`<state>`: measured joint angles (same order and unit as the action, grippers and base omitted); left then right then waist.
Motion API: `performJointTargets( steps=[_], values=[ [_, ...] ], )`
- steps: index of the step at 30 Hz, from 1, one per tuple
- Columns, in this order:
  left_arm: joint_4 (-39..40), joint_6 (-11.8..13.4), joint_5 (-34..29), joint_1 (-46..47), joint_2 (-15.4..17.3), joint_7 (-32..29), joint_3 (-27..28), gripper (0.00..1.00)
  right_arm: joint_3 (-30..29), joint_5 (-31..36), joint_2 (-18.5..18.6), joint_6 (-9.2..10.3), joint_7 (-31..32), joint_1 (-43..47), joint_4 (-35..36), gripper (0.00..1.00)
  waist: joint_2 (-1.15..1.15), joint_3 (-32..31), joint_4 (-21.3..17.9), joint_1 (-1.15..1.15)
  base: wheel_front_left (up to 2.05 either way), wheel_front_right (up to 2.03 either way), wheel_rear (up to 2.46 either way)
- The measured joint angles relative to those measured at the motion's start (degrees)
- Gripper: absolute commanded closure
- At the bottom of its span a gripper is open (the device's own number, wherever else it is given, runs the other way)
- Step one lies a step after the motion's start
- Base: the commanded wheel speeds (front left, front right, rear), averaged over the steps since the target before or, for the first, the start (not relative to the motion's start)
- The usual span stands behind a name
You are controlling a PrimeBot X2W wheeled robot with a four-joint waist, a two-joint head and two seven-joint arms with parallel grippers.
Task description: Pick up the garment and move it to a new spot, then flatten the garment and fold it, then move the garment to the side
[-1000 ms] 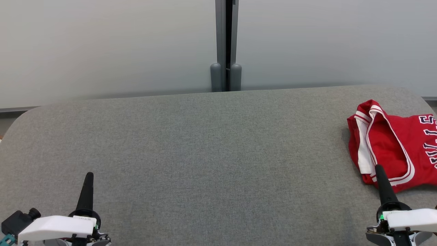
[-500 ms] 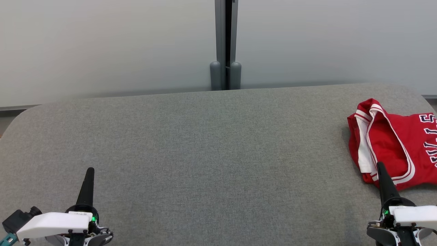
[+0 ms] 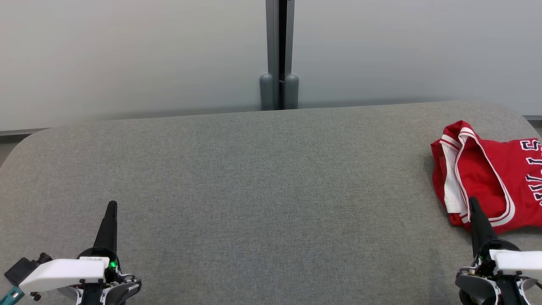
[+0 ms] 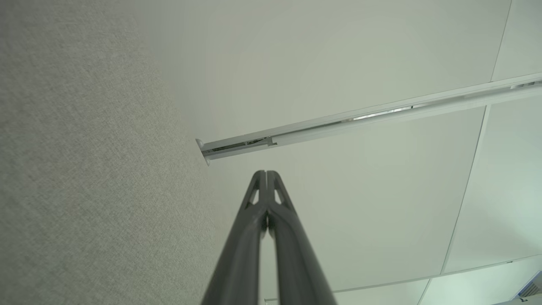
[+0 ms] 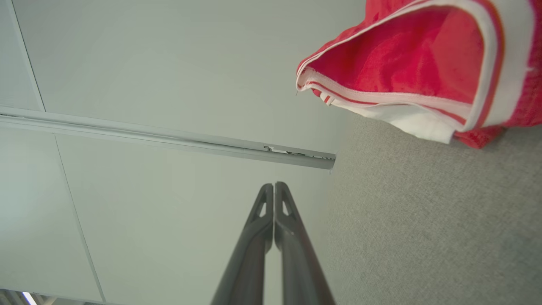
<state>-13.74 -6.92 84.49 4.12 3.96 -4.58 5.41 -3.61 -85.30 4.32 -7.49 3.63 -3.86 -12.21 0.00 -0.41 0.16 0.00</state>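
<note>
**Foreground, head view.** The left gripper (image 3: 111, 205) sits at the lower left and the right gripper (image 3: 472, 200) at the lower right. Each has its two dark fingers pressed together into a single spike pointing up the frame.

**Left wrist view.** The left gripper (image 4: 266, 173) has its fingers meeting at the tips and carries nothing.

**Right wrist view.** The right gripper (image 5: 274, 185) likewise has its fingers meeting at the tips and is empty. The garment (image 5: 402, 55) lies apart from them in the upper right of the frame.

**Middle ground.** A grey fabric surface (image 3: 271, 190) with rounded corners spans the width of the head view. The garment (image 3: 482, 169), a red jersey with white trim and dark lettering, lies bunched on this surface at the right edge of the frame, cut off by that edge. In the head view the right gripper's tip overlaps the jersey's lower hem.

**Background.** Pale wall panels (image 3: 127, 55) rise behind the surface, split at the top centre by a dark post (image 3: 279, 51).
</note>
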Motion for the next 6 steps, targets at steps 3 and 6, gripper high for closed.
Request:
performJointTargets(
  steps=[3,6],
  values=[
    [-0.1,-0.1,1.1,0.1,-0.2,-0.3,0.2,1.00,-0.1,-1.4,0.0,0.00,0.4,-0.4,-0.2,1.00,0.00,0.1,0.0,0.00,0.00,0.00,0.00],
    [-0.1,-0.1,1.8,0.4,-0.4,-0.5,0.3,1.00,-0.2,-2.1,0.0,0.00,0.4,-0.5,-0.4,1.00,0.00,0.1,0.0,0.00,0.00,0.00,0.00]
  ],
)
